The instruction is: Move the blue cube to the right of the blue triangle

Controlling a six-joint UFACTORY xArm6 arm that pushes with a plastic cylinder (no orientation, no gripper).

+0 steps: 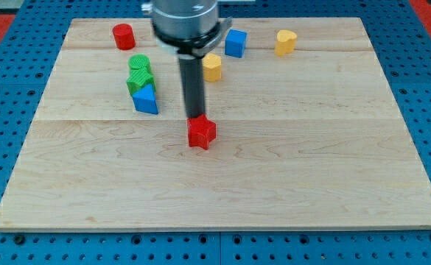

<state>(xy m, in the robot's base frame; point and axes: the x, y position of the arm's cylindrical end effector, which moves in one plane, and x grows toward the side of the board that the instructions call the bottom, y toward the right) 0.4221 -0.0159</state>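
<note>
Camera view: two blue blocks, cube [236, 43], triangle [146, 99].

Blue cube [236, 43], blue triangle [146, 99], pale wooden board [311, 169]

Red star [201, 133], red cylinder [123, 36], two green blocks [139, 73], two yellow blocks [286, 42].

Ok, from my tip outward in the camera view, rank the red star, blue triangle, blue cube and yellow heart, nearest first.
My tip sits at the star's top edge.
1. red star, just below the tip.
2. blue triangle, to the view's left.
3. blue cube, toward the view's top.
4. yellow heart, top right.
</note>
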